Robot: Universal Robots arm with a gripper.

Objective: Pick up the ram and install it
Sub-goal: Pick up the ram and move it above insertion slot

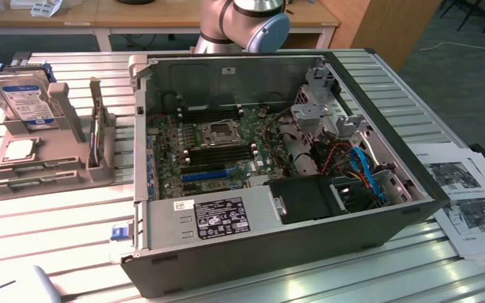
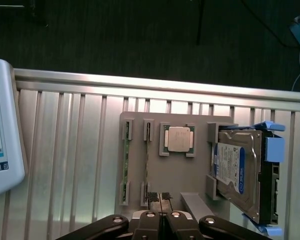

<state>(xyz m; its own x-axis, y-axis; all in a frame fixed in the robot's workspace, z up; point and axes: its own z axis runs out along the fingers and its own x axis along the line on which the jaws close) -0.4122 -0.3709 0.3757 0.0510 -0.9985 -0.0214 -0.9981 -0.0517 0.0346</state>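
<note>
The ram [image 2: 125,162] is a thin green stick standing on edge in a slot of the grey holder [image 2: 162,172]. A second thin stick [image 2: 147,157] stands in the slot beside it. My gripper [image 2: 160,197] hovers well above the holder, over its edge by the second stick's end. Its dark fingertips [image 2: 152,197] are pressed together with nothing between them. In the exterior view the holder [image 1: 48,170] lies on the table at the exterior view's left, with the ram [image 1: 25,170] low along its front. My arm [image 1: 242,22] stands behind the case.
An open computer case [image 1: 184,255] lies on the slatted table, its motherboard [image 1: 217,151] showing black memory slots. The holder also carries a processor chip [image 2: 178,139] and a hard drive [image 2: 237,170]. A white screen device [image 2: 2,130] sits nearby. Printed papers [image 1: 470,202] lie at the exterior view's right.
</note>
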